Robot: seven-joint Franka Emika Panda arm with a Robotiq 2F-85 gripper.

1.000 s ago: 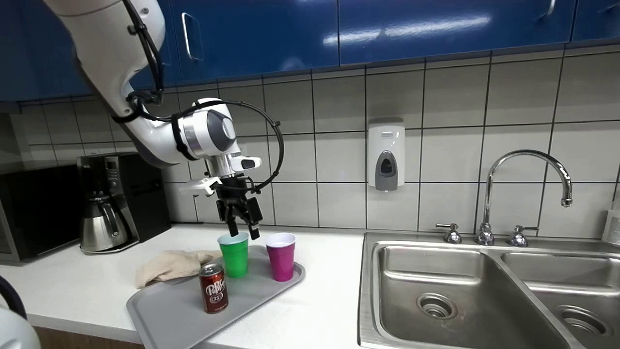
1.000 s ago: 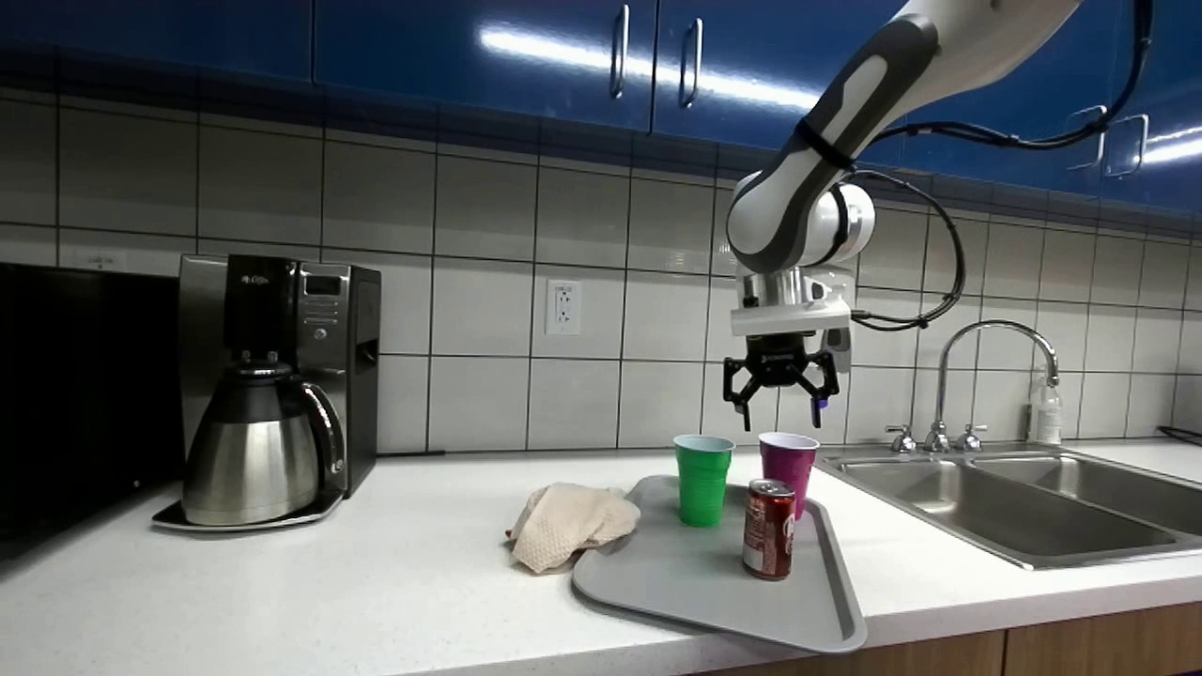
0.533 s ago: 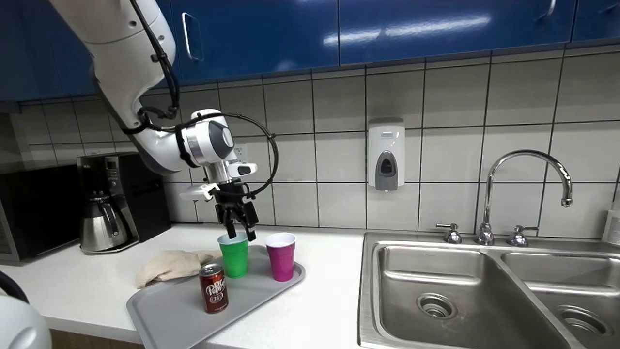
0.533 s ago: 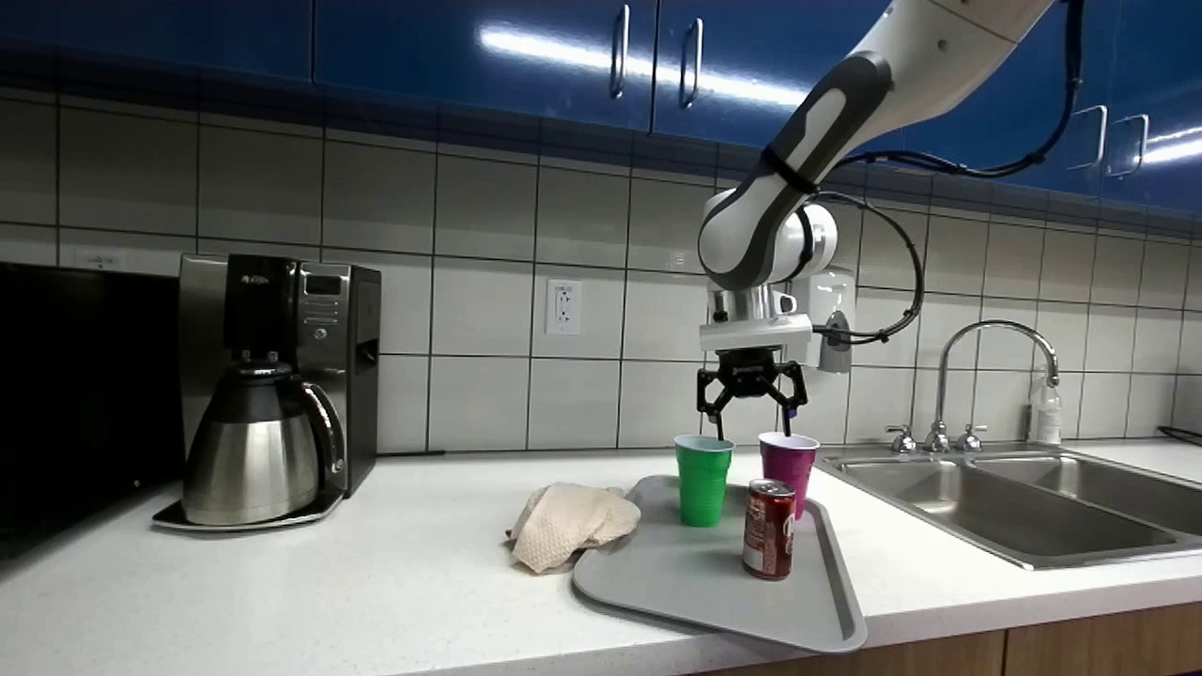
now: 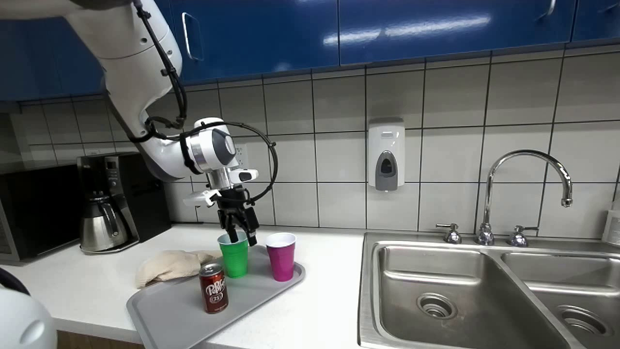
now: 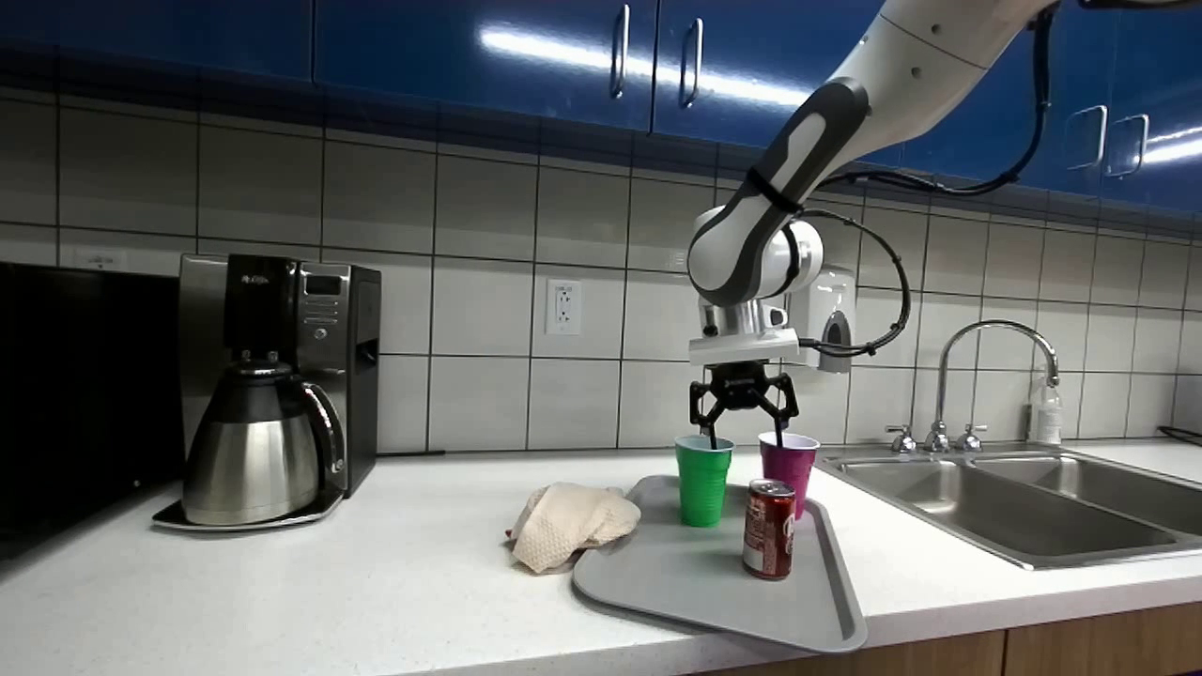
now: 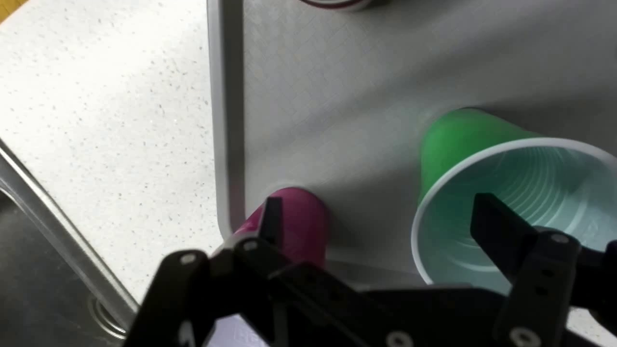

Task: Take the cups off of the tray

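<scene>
Both the green cup point(image 6: 702, 488) and the pink cup point(image 5: 281, 261) stand on the tray point(image 6: 681, 582) below the spread pincer point(image 6: 746, 445), so this seems the approach, and next it should probably descend and pinch the green cup.

Robot arm point(image 6: 906, 89), bent above the wrist point(image 6: 744, 319), with its black gripper point(image 6: 746, 441) pointing downward in both exterior views; the 2 fingers point(image 7: 501, 236) stand well apart in the wrist view.
</scene>
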